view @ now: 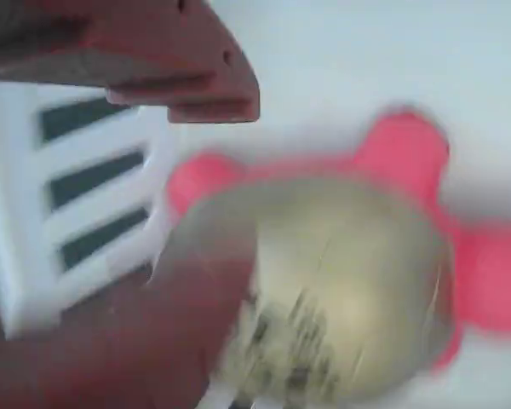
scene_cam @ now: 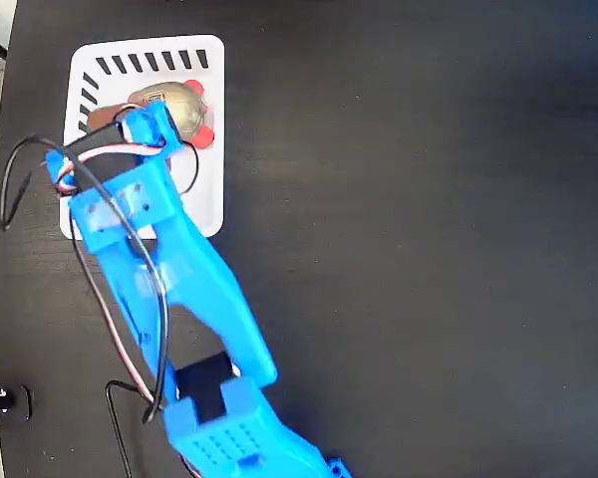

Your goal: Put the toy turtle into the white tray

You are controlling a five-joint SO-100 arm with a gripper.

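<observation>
A: Where's the toy turtle [scene_cam: 182, 108]?

B: Inside the white tray [scene_cam: 207, 199], near its slotted end.

A: Gripper [scene_cam: 145, 121]?

B: Right over the shell; whether it's clamped, I can't tell.

A: Handling?

B: Probably light, hard, slippery dome; grip across the shell's sides.

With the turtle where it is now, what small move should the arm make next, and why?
Probably open the gripper and lift away: the toy turtle already sits over the white tray, near its slotted end. The blurred wrist view leaves it unclear whether the jaws grip it.
</observation>
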